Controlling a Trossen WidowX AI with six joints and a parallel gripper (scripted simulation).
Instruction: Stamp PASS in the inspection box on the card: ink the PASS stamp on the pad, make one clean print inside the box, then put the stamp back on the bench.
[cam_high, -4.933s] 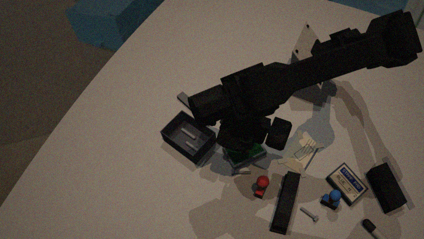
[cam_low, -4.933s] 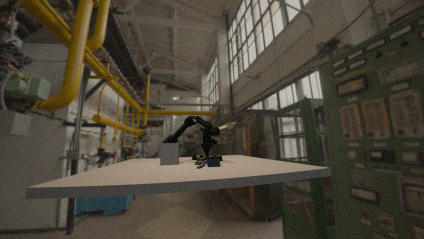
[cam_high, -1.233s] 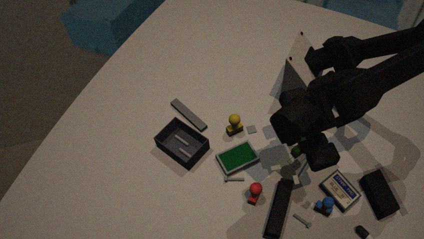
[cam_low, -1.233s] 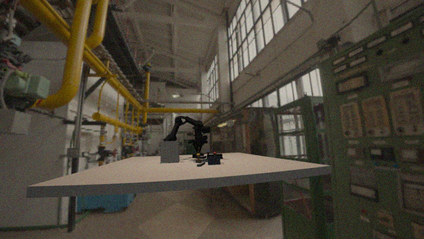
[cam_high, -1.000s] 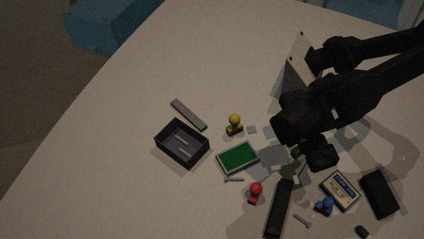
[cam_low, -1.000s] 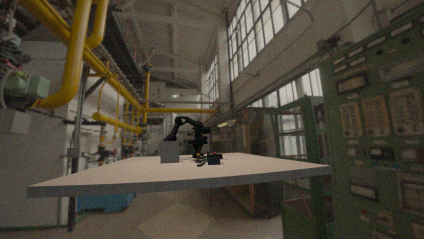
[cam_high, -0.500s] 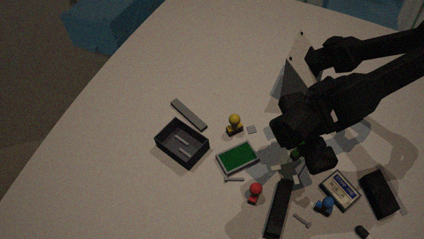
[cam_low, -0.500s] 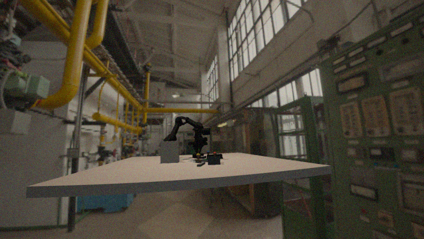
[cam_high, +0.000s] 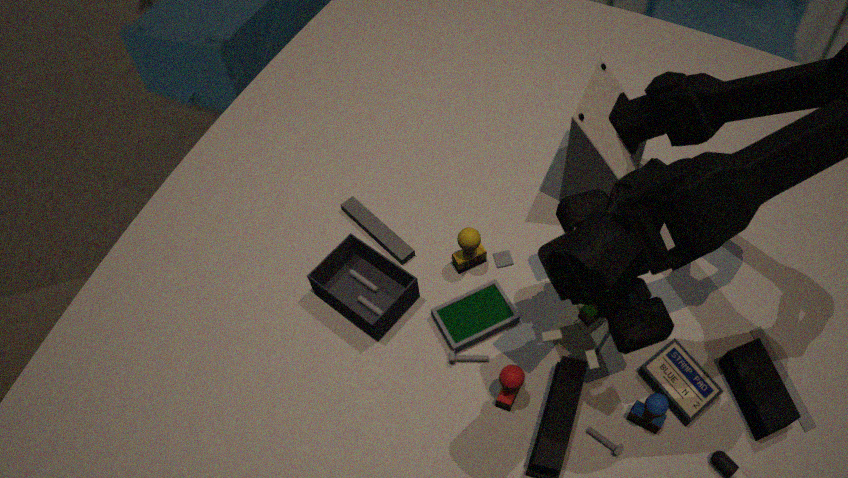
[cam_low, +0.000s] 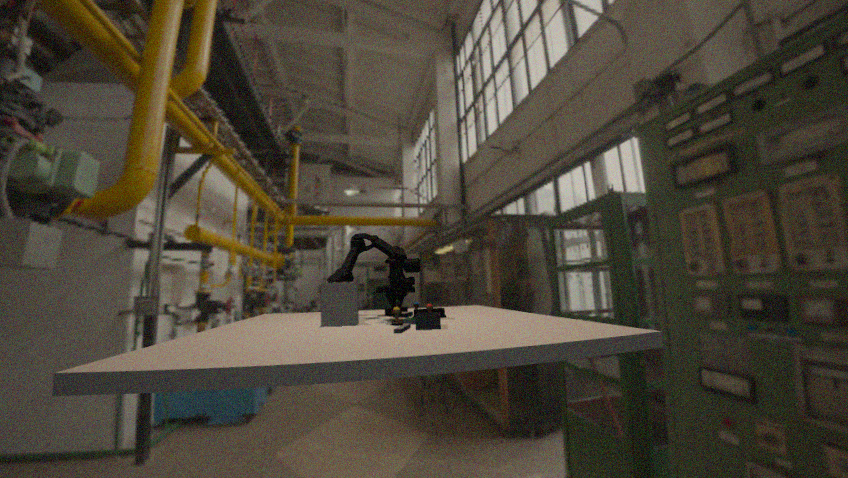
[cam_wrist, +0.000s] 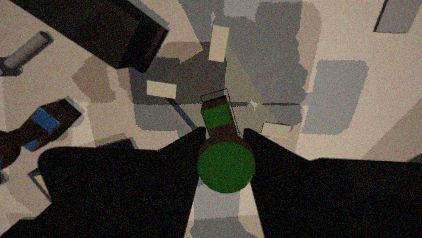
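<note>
Pinching the green-knobbed stamp (cam_high: 587, 311) (cam_wrist: 226, 166) above the bench (cam_high: 237, 356) (cam_low: 356, 356), the gripper (cam_high: 593, 308) (cam_wrist: 224, 134) seems partway through, pickup done and the put-back left, though whether inking or printing has happened I cannot tell.
</note>
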